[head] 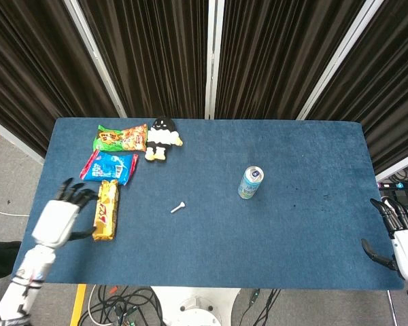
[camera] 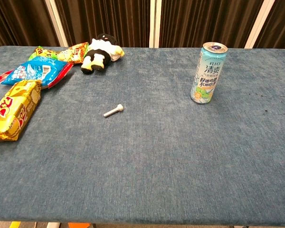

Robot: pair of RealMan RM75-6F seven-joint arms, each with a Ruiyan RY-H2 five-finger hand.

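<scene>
The left hand [head: 58, 221] hovers over the near-left part of the blue table [head: 292, 156] with fingers spread, holding nothing; its fingertips lie just beside the yellow snack pack [head: 106, 210], and whether they touch it cannot be told. The right hand [head: 402, 241] sits off the table's near-right edge, fingers apart and empty. Beyond the yellow pack lie a sealed blue snack bag [head: 109, 166], a green snack bag [head: 120, 137] and a plush toy [head: 162, 137]. A small bolt [head: 178, 207] lies mid-table. A drink can [head: 250, 183] stands upright right of centre, its contents unseen.
</scene>
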